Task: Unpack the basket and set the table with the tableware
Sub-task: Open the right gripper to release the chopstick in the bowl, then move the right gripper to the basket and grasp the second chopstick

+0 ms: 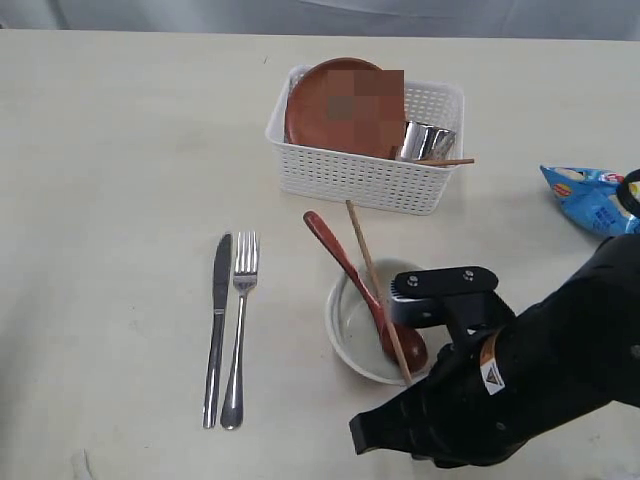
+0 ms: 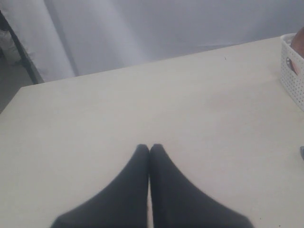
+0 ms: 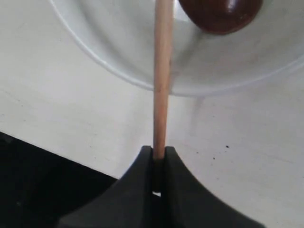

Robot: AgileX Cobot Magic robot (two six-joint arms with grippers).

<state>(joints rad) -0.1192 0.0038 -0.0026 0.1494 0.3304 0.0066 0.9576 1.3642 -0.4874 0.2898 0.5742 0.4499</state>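
The white basket [image 1: 365, 172] stands at the back of the table [image 1: 120, 180] and holds the brown plate [image 1: 322, 112], the steel cup [image 1: 428, 140] and one chopstick [image 1: 446, 161]. The knife [image 1: 217, 325] and fork [image 1: 240, 330] lie side by side on the left. The off-white bowl [image 1: 347, 330] holds the head of the reddish-brown spoon [image 1: 345, 265]. My right gripper [image 3: 158, 151] is shut on the end of a second chopstick [image 3: 162, 71], which lies slanted across the bowl's rim [image 3: 142, 80]. My left gripper [image 2: 149, 147] is shut on nothing above bare tabletop, with the basket's corner [image 2: 294, 71] to one side.
A blue snack bag [image 1: 590, 200] lies at the table's right edge. My right arm [image 1: 520, 380] covers the front right corner and hides part of the bowl. A grey curtain [image 2: 142, 28] hangs behind the table's far edge.
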